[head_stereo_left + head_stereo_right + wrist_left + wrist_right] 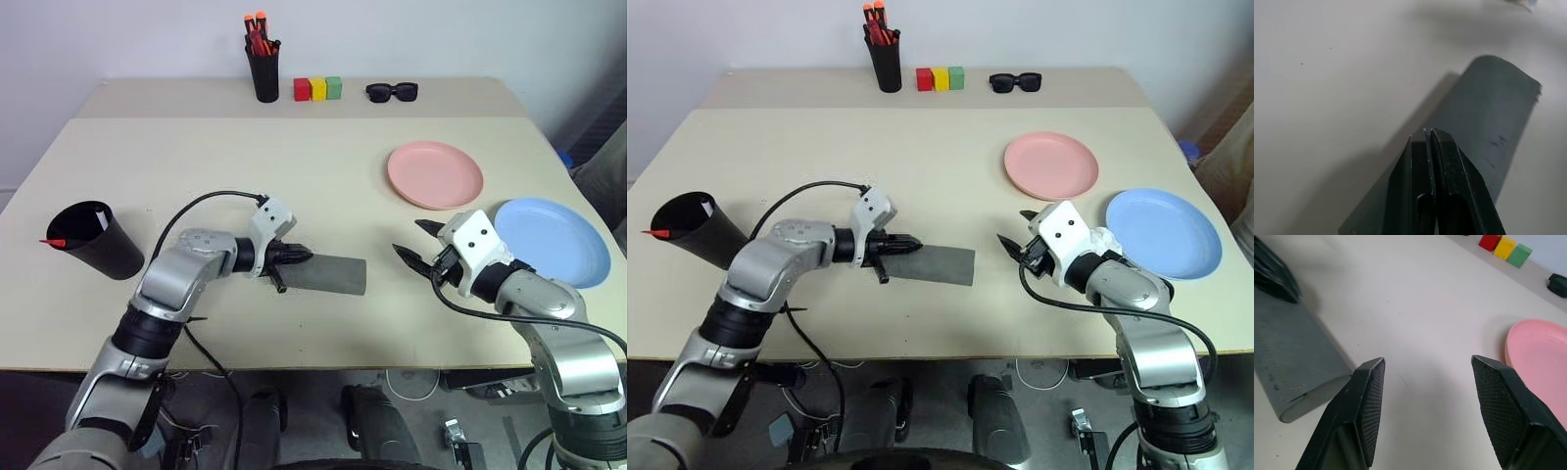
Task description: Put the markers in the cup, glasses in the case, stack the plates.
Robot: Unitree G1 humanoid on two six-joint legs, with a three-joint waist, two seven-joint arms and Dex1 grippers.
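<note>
the grey felt-like oblong glasses case (328,275) lies closed and flat on the beige table (245,166), near the front edge and roughly at the table's middle, its long axis running from nine to three o'clock. the left gripper (302,257) sits over the case's nine o'clock end with its two black fingers (1430,186) pressed together, nothing visible between them; whether the tips touch the felt cannot be told.

the right gripper (409,245) hovers just off the case's three o'clock end, apart from it, its fingers (1369,406) partly open and empty above bare table.

the wide black tapered plastic cup (93,238) stands upright at the table's nine o'clock edge, well apart from the case, with a white-bodied marker (101,217) and a red-orange marker (54,241) poking out at its rim.

the salmon pink round plastic plate (434,174) lies at about two o'clock from the case, and the light blue round plastic plate (554,240) lies near it toward four o'clock from the pink one, at the table's three o'clock edge; the two are side by side, not stacked.

along the twelve o'clock edge stand a tall black pen holder (264,70) of orange-capped red pens, then red, yellow and green blocks (317,89), then chunky black sunglasses (392,92).
</note>
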